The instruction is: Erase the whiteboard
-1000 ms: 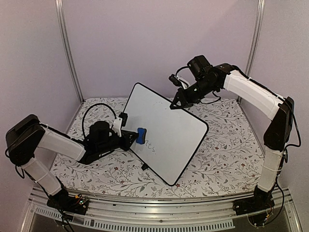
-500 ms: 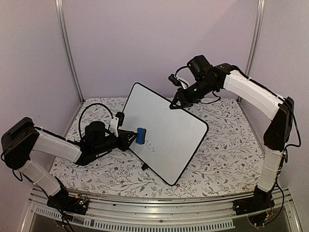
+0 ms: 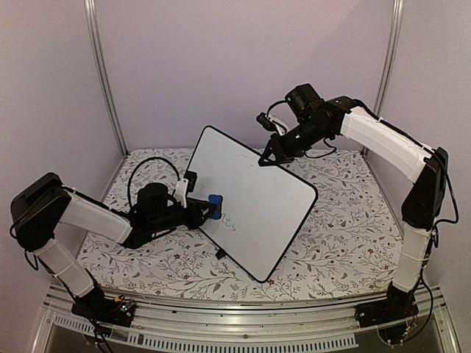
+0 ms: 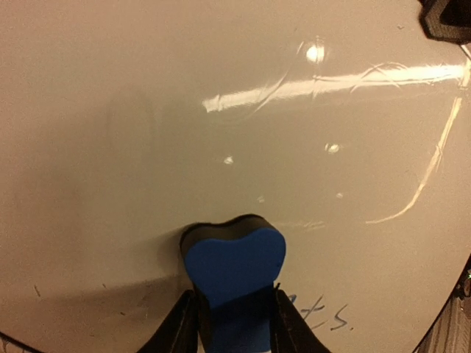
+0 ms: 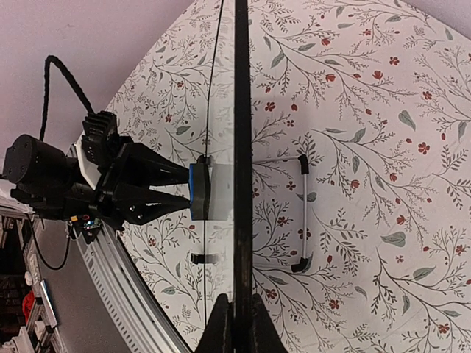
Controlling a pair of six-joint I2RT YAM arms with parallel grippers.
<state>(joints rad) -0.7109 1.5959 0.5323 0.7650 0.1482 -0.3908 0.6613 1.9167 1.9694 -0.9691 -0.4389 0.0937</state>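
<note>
The whiteboard [image 3: 257,195] stands tilted on the table, with faint grey writing [image 3: 229,223] near its lower left edge. My left gripper [image 3: 208,209] is part open at a small blue eraser [image 3: 215,206] that sits flat against the board just above that writing. In the left wrist view the fingers [image 4: 185,323] flank the eraser [image 4: 234,265], with the writing [image 4: 324,316] to its right. My right gripper [image 3: 266,157] is shut on the board's black top edge [image 5: 242,147]; the right wrist view shows it [image 5: 237,315] pinching that frame, with the eraser [image 5: 199,193] and left gripper [image 5: 184,190] beyond.
A floral cloth [image 3: 346,213] covers the table. Behind the board a thin wire stand [image 5: 303,213] with black feet rests on the cloth. An aluminium rail [image 3: 243,318] runs along the near edge, and metal posts [image 3: 103,73] stand at the back corners.
My left arm drew back slightly to the left, then came forward again. The eraser stays at the same spot on the board. The right arm and the board have not moved.
</note>
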